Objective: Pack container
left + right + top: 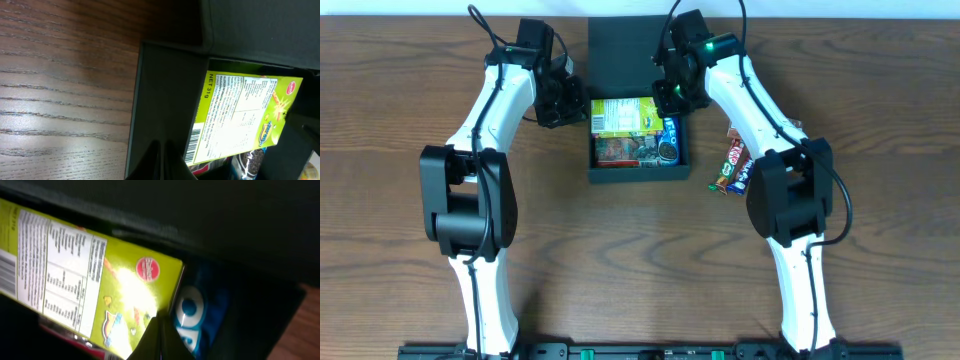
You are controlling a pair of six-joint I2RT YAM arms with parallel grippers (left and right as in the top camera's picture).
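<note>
Container (620, 55) sits open on dark wood-grain table (620, 260), snack bars (732, 165) beside.

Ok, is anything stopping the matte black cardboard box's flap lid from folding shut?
Yes. The right gripper hangs over the far right corner of the box, above the lime-green packet, where the flap lid would land. The left gripper sits by its left wall.
</note>
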